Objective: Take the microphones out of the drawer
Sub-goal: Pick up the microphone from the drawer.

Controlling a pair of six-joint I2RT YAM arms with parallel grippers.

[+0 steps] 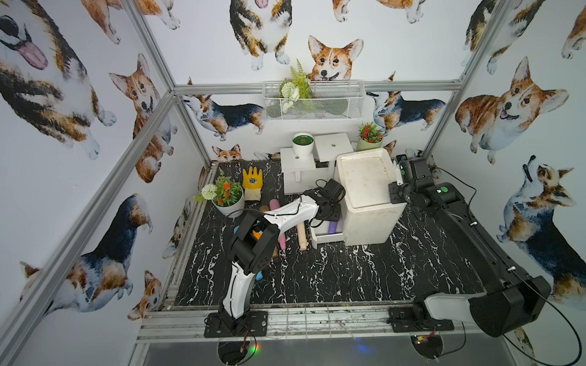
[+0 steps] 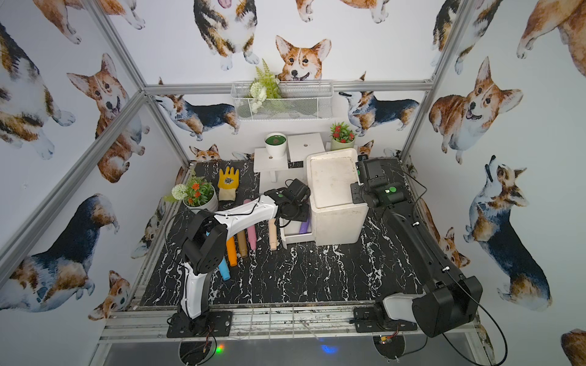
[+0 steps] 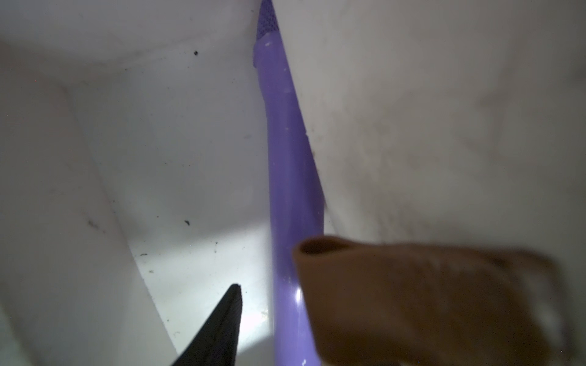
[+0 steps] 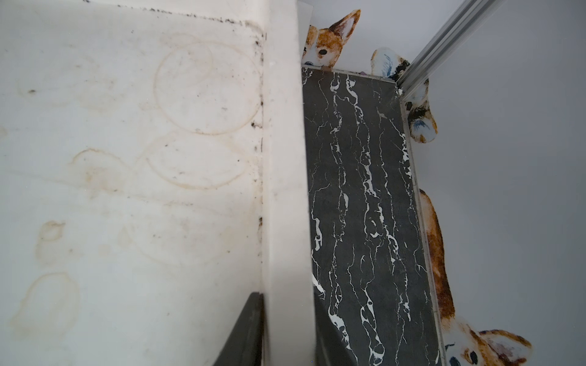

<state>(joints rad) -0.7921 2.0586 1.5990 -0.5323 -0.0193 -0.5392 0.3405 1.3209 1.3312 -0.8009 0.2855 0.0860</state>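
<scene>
**Left wrist view.** We see the microphone (image 3: 291,177), purple with a mesh head, lying inside the drawer (image 3: 190,158) against one of its walls. The left gripper (image 3: 274,269) reaches into the drawer with its jaws partly apart, astride the microphone. The black finger (image 3: 222,329) stands clear of it, with bare drawer floor showing between. The tan finger (image 3: 412,301) overlaps it, but we cannot tell whether they touch. Nothing is gripped.

**Top views.** In both top views we see the drawer open at the foot of the cabinet (image 1: 374,221), with the left arm's wrist above it. A beige microphone (image 2: 272,234) lies on the table (image 2: 317,279) just beside the drawer.

**Right wrist view.** We see the right gripper (image 4: 287,332) closed on the cabinet's raised top rim, one finger on each side.
</scene>
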